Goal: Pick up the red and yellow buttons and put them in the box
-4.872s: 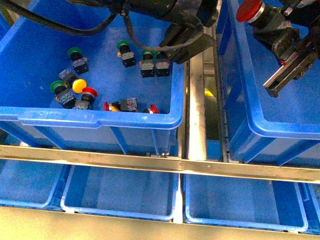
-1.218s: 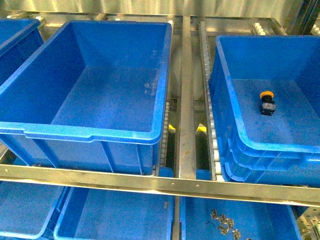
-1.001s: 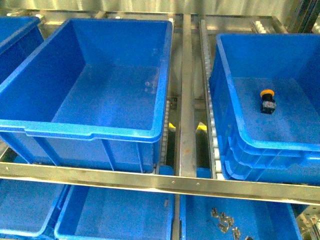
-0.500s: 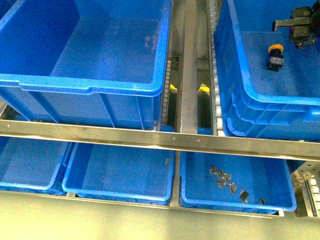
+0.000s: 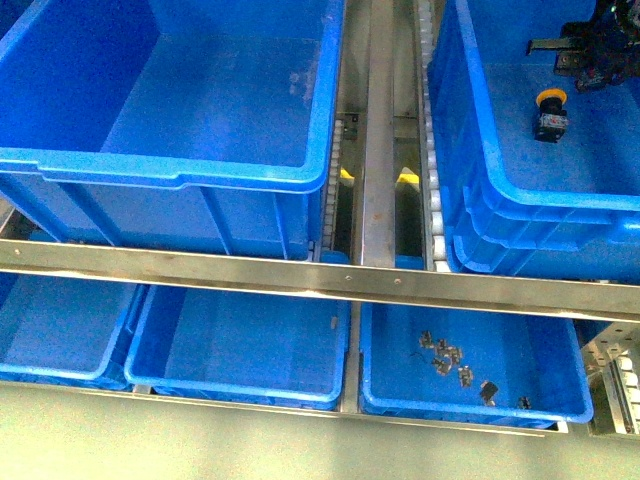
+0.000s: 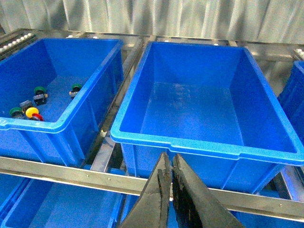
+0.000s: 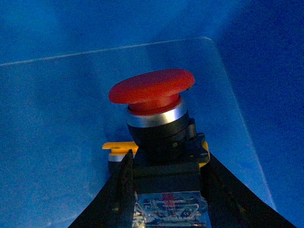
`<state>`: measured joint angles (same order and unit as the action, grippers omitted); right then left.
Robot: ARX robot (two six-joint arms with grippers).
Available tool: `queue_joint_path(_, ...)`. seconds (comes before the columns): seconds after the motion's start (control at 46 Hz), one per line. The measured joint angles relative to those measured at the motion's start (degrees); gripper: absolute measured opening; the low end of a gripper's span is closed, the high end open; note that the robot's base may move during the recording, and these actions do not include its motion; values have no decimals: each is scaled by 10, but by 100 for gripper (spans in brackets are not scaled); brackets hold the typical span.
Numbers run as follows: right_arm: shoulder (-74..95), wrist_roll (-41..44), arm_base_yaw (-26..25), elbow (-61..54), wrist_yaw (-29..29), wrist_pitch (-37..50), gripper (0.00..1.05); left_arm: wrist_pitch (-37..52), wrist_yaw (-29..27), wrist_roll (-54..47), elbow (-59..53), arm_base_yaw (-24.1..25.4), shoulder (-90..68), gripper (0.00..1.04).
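Red button [image 7: 152, 90] sits tight in your right gripper [image 7: 164, 190], with the black fingers [image 7: 118, 190] clamped on its blocky body so the round cap pokes up free. You are holding it low inside the box [image 5: 520, 205], over the blue floor, because that is where it has to go. A yellow button [image 5: 550, 110] already lies on that floor, just beside the red one, so I think you can let go here and it will land next to its friend.

In the front view your right gripper [image 5: 590, 50] shows only as a dark shape at the box's far side.

Your left gripper [image 6: 170, 190] hangs apart from the box, its fingers pressed together and holding nothing. Beside the empty crate [image 6: 209, 142] stands another crate [image 6: 57, 123] with more buttons [image 6: 32, 113] waiting.
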<state>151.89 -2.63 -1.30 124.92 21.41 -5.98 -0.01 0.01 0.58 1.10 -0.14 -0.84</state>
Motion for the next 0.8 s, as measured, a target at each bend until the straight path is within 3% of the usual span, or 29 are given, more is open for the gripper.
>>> queue_joint_path(0.152, 70, -6, -1, 97, 7, -33, 33, 0, 0, 0, 0, 0, 0, 2)
queue_joint_path(0.348, 68, -8, -5, 79, 13, 1, 59, 0, 0, 0, 0, 0, 0, 2)
queue_joint_path(0.457, -14, 0, -11, -57, 10, 97, 82, 0, 0, 0, 0, 0, 0, 2)
queue_joint_path(0.544, -140, 9, -19, -235, -31, 200, 99, 0, 0, 0, 0, 0, 0, 2)
queue_joint_path(0.674, -330, 11, -29, -476, -76, 285, 97, 0, 0, 0, 0, 0, 0, 2)
queue_joint_path(0.805, -515, -3, -32, -699, -118, 275, 97, 0, 0, 0, 0, 0, 0, 2)
